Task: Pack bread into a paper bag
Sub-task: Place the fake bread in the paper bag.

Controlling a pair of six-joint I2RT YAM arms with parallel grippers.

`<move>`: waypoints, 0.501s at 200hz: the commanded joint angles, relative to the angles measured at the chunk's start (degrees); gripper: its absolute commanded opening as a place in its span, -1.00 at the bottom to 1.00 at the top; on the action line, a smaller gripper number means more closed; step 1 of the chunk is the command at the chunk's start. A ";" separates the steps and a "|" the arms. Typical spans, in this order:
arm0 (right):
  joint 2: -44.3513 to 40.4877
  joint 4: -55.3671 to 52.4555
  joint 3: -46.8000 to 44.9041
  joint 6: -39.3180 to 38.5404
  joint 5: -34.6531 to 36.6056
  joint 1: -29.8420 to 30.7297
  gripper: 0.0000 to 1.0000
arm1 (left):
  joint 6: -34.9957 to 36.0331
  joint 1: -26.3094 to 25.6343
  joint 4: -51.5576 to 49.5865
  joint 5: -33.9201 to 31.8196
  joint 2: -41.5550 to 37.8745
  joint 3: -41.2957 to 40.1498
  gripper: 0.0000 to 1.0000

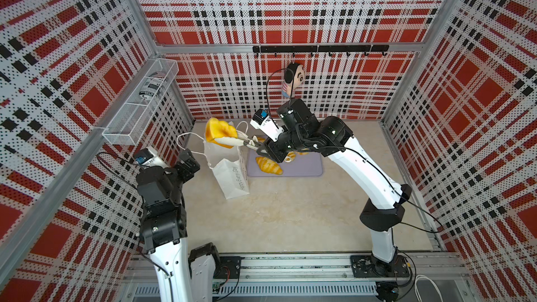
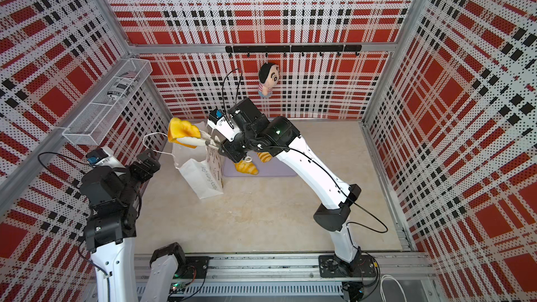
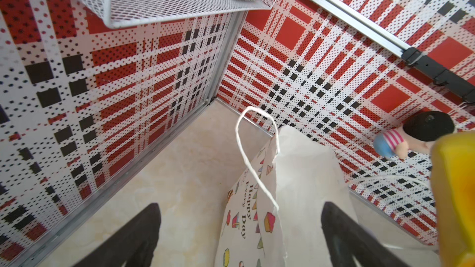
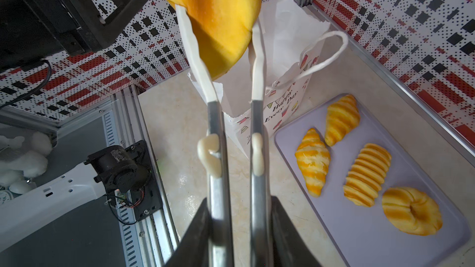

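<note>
1. Over the open top of the paper bag (image 1: 231, 177), the toast block (image 1: 218, 134) hangs in the air. It is pinched between the white tips of a pair of tongs (image 1: 242, 141).
2. The right gripper (image 4: 240, 201) is pressed together on the metal arms of the tongs, squeezing them onto the toast block. In both top views its arm reaches in from the right.
3. The paper bag stands upright towards the far left of the table (image 1: 290, 213). Its mouth is open and its cord handles (image 4: 343, 43) stick up.
4. Just right of the bag lies a flat lavender tray (image 4: 359, 227).
5. On the tray rest a croissant (image 4: 313, 160) with a second croissant (image 4: 341, 119) beside it, a ridged long roll (image 4: 366, 173) and a ring bun (image 4: 411, 210).
6. The left gripper (image 1: 189, 161) is spread wide and holds nothing. It sits left of the bag, near one handle; whether it touches the cord cannot be told.
</note>
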 commanded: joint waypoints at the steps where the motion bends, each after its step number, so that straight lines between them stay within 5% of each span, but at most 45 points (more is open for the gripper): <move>1: 2.06 3.82 1.83 -0.02 -1.52 0.54 -0.47 | -1.03 1.53 4.26 6.34 -0.50 -2.51 0.96; 100: 5.49 3.90 1.82 0.46 0.48 0.49 -0.48 | -6.69 2.80 18.31 14.27 -0.76 -9.47 0.96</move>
